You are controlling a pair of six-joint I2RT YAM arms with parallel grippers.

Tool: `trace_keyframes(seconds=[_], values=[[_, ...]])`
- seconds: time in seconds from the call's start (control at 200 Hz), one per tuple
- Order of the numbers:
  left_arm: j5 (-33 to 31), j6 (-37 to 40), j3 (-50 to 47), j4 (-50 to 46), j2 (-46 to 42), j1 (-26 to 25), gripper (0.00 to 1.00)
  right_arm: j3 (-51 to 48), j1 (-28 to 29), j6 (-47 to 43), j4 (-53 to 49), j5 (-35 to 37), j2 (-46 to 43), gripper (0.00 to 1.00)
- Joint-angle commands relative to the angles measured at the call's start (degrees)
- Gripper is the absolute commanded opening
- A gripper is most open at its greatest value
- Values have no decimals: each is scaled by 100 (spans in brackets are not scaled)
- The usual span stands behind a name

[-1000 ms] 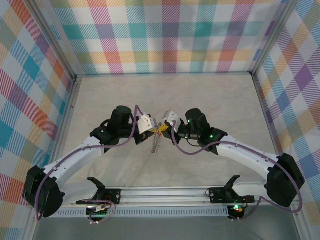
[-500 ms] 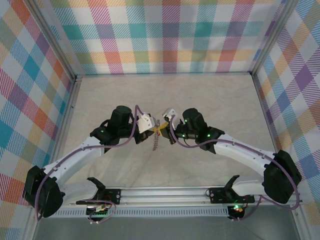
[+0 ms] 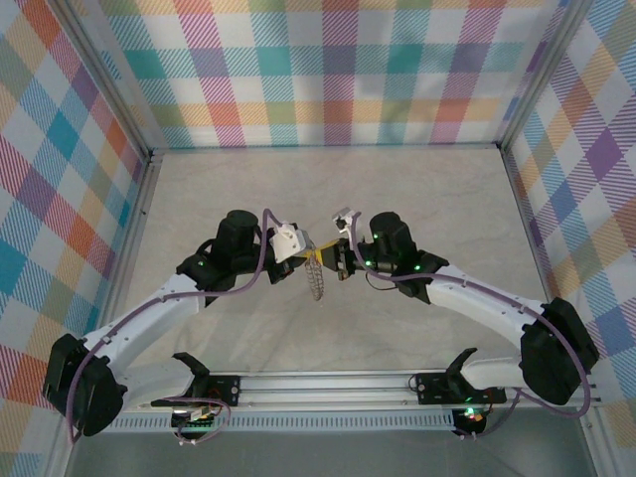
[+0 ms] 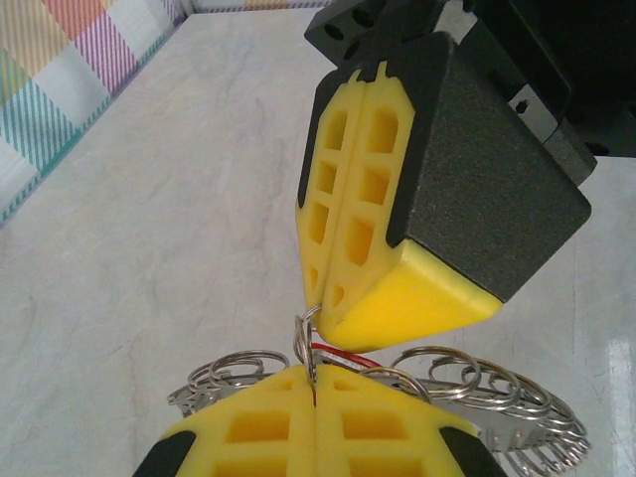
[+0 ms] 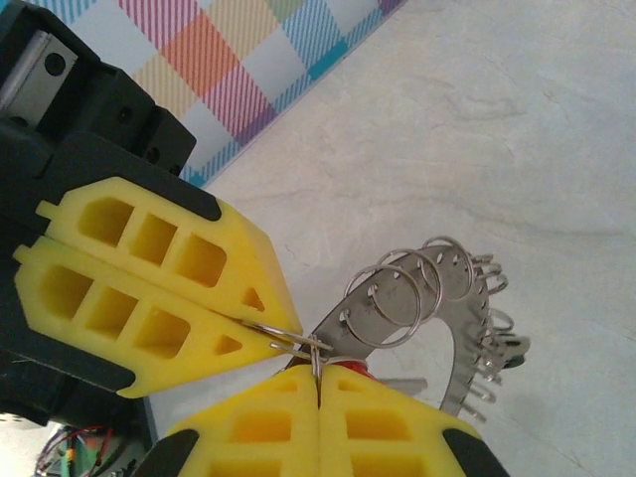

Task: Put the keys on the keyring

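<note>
Above the pale marbled bench (image 4: 149, 199), the left claw (image 4: 313, 383) is clenched on a thin wire split loop (image 4: 306, 336) of the hanging silvery-grey toothed metal keyring (image 5: 452, 338). Tip to tip beyond, the right claw (image 5: 318, 383) is clenched, apparently on the small red-tagged key (image 5: 350, 370). Threading is in hand; next, work the key along the loop's coil.

Keyring (image 3: 316, 281) at left gripper (image 3: 310, 250), right gripper (image 3: 331, 256)
</note>
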Motion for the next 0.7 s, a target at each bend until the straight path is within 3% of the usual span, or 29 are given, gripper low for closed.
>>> trace_keyframes(seconds=[0.0,0.055,0.175,0.325,0.585,0.695], values=[[355,-113,-111,290,-203,-74,0,-68,-135,263,352,-82,-117,0],[319,-174,-150,397,-236,-76,0,-67,-148,309,375,-176,-118,1],[268,-332,-240,633,-304,-70,0,-35,-174,313,434,-514,-87,29],[348,-485,-233,750,-311,-76,0,-61,-285,-74,407,-888,-280,30],[443,-775,-273,1047,-372,-74,0,328,-588,-1042,-751,-917,-698,33],[495,-863,-270,1124,-362,-75,0,527,-591,-1556,-1080,-1170,-758,42]])
